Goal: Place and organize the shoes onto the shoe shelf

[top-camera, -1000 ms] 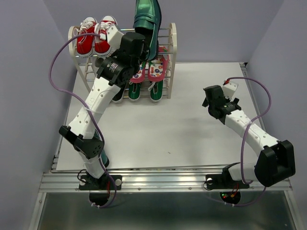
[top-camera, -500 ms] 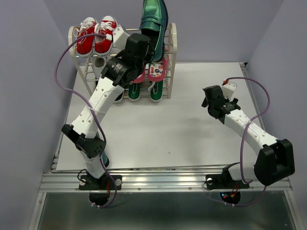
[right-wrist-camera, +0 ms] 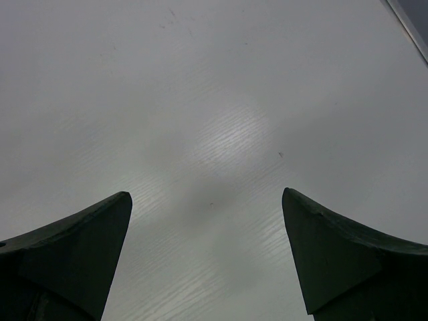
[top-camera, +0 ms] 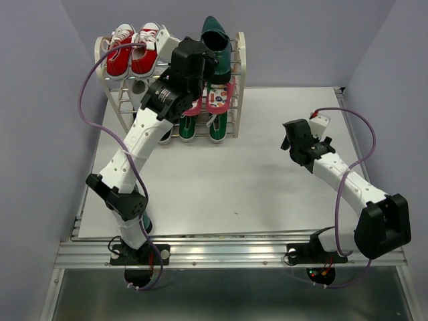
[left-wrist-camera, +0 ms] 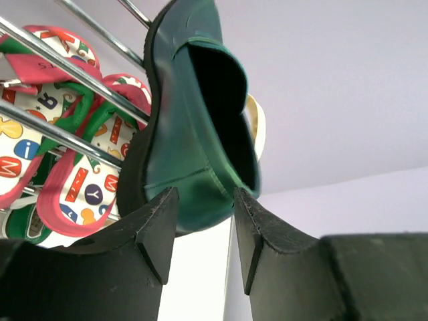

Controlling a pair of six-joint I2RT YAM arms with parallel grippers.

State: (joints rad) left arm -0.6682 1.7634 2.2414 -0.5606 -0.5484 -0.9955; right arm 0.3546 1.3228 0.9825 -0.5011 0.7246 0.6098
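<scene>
A dark teal high heel lies on the top rods of the shoe shelf, at its right end. My left gripper sits just in front of the heel. In the left wrist view its jaws stand slightly apart with nothing between them, and the heel is just beyond the tips. The red-pink flip-flops lie on the tier below, also showing in the left wrist view. The green sneakers are lower still. My right gripper is open and empty over the table.
Red sneakers sit on the top tier at the left. My left arm crosses in front of the shelf's middle and hides part of the lower tiers. The white table spreads between the shelf and my right arm.
The teal heel came down from a raised, tilted hold to lie on the top tier at the right. My left gripper followed it and now has its jaws apart. The right arm has not moved.
</scene>
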